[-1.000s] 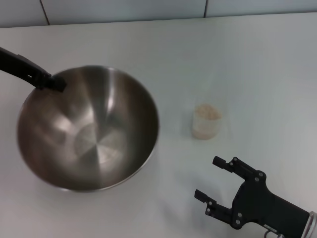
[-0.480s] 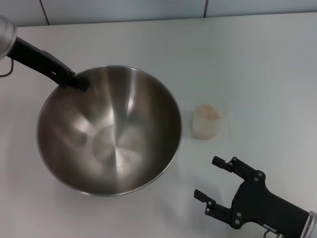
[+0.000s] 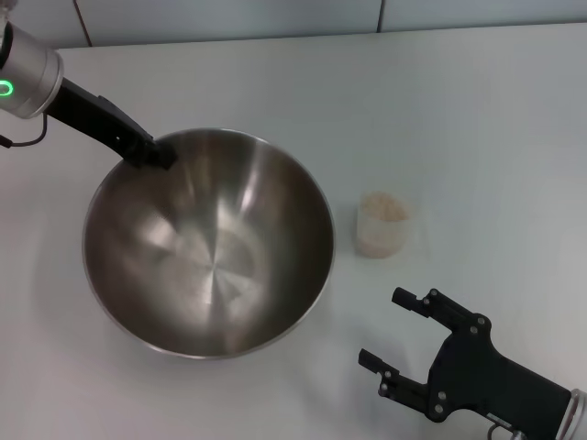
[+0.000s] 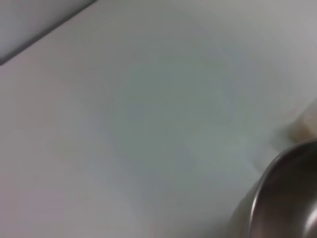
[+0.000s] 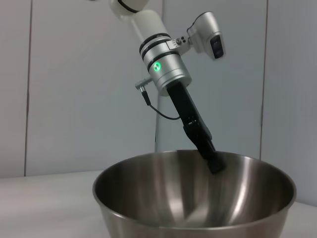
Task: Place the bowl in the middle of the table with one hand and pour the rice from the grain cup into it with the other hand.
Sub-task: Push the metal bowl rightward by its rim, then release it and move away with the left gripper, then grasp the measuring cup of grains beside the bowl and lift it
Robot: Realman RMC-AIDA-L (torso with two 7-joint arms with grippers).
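The left gripper (image 3: 158, 154) clamps the far left rim of the bowl (image 3: 209, 243), which is still held tilted just over the counter (image 3: 477, 119). Just beside it stands the cup (image 3: 381, 225) of rice (image 3: 383, 208). The right gripper (image 3: 394, 332) hovers near, fingers spread.

Bowl (image 3: 209, 243) held tilted just over table (image 3: 477, 110), left of centre — left gripper (image 3: 158, 154) at its far-left rim. Grain cup (image 3: 382, 225) with rice (image 3: 383, 208) just right of bowl, apart; right gripper (image 3: 396, 341) in front of cup

Silver left wrist cuff (image 3: 27, 73), green ring light, black screw-studded right gripper (image 3: 405, 344)
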